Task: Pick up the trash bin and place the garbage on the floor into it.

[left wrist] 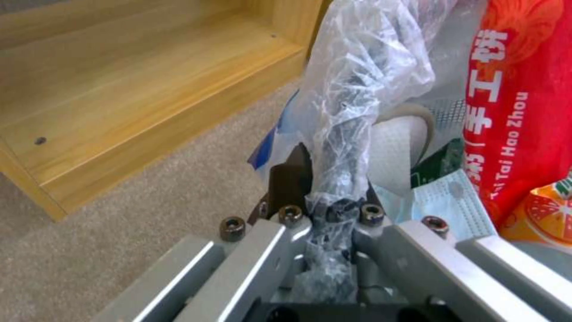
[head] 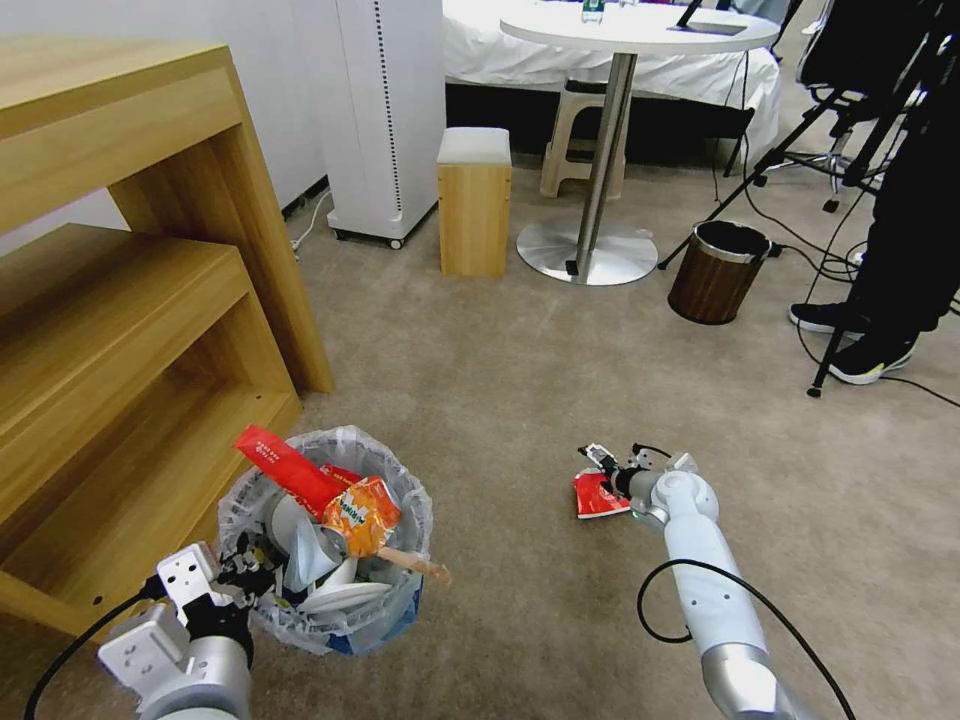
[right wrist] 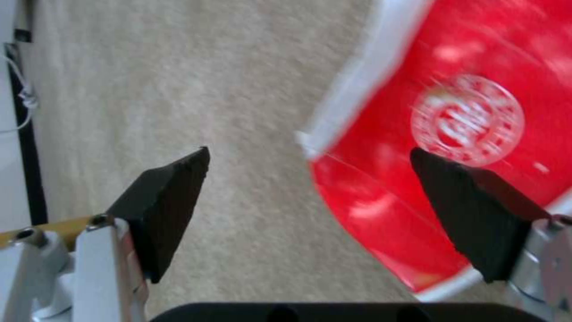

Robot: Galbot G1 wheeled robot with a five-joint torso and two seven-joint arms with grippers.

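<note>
Currently | left end effector (left wrist: 330,210) clamped on bag-lined round blue bin (head: 330,560) rim, base mostly hidden | right end effector (right wrist: 310,197) spread wide over blurred red packet (right wrist: 453,147) on beige carpet (head: 520,400)

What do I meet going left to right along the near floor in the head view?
Left gripper clamped on the bag-lined rim → trash bin → red packet on the floor → right gripper, open beside it.
</note>
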